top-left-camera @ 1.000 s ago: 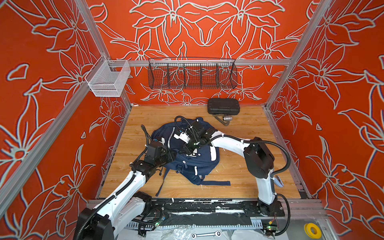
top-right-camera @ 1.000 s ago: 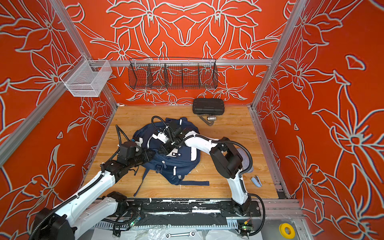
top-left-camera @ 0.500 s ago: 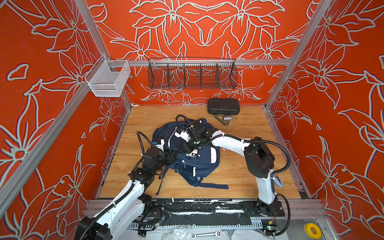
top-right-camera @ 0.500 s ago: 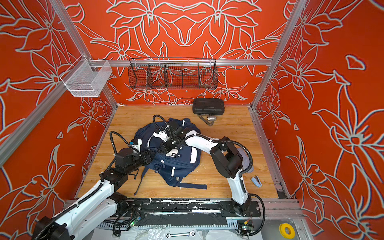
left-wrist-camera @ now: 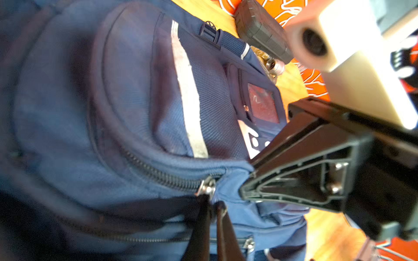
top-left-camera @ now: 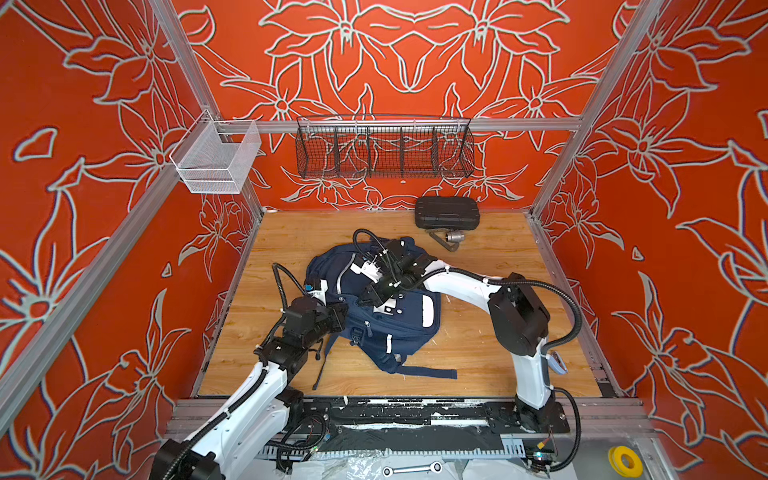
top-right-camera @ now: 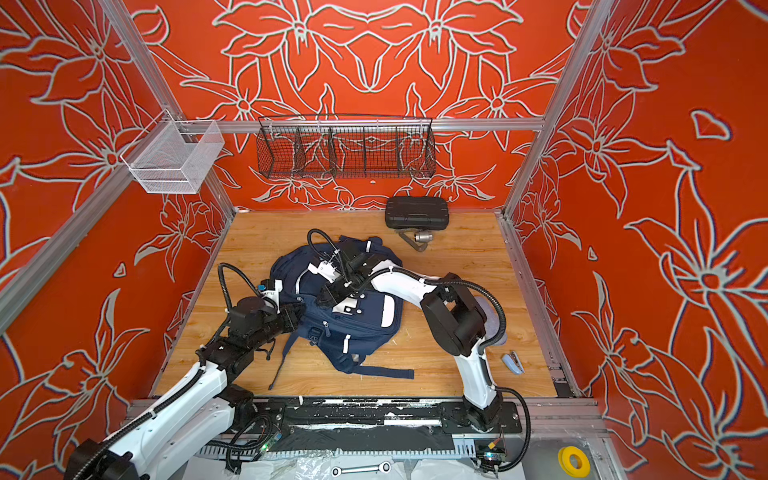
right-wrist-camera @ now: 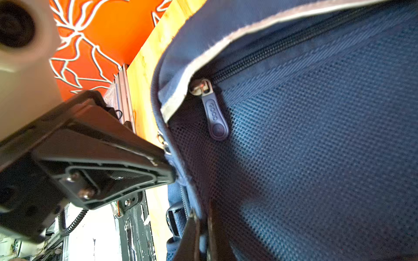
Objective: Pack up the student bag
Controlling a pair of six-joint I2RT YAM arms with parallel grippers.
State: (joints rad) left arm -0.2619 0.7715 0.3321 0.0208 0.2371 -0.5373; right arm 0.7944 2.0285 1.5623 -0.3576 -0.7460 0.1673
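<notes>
- In both top views the student bag [top-left-camera: 388,322] [top-right-camera: 357,322] lies flat in the middle of the wooden counter [top-left-camera: 490,266], well apart from the black case [top-left-camera: 446,212] by the back wall. The left claw [top-left-camera: 341,311] meets the bag's left edge. The right claw [top-left-camera: 368,297] is down on its upper face, beside the white patch.
- In the left wrist view, the left claw [left-wrist-camera: 228,200] is pressed together, pinching the pull tab of a metal zipper slider [left-wrist-camera: 207,186].
- In the right wrist view, the right claw [right-wrist-camera: 185,196] is pressed together on the bag's piped edge. A dark zipper pull [right-wrist-camera: 214,117] hangs near it over blue mesh.
</notes>
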